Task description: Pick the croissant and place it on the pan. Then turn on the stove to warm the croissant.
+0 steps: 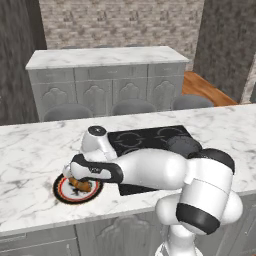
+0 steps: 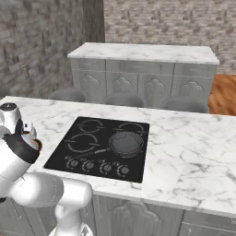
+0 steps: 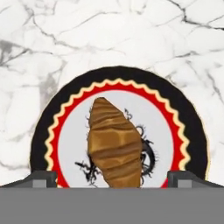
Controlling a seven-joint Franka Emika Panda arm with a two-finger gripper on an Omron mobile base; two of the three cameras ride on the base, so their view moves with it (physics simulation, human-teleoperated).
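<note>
Marble counter (image 1: 30,150) underneath, stretching both ways from the stove (image 2: 99,147). Left of stove: plate (image 3: 43,127) bearing croissant (image 3: 114,144), gripper (image 3: 112,178) spread wide on either side of it, not touching. On stove: pan (image 2: 124,143), over front right burner.

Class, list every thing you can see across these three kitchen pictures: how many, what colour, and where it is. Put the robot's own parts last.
croissant: one, golden brown, lying on the plate
plate: one, black and red rim with yellow zigzag, white centre with black print, on the near counter left of the stove
pan: one, dark grey with long thin handle, on the stove's right side
stove: one, black glass with white burner rings and a row of knobs along its near edge, set in the near counter
near counter: one, white marble
island: one, marble top, grey cabinets, behind
stools: three, grey, between counter and island
arm: one, white with dark joints
gripper: one, open, fingertips astride the croissant
</note>
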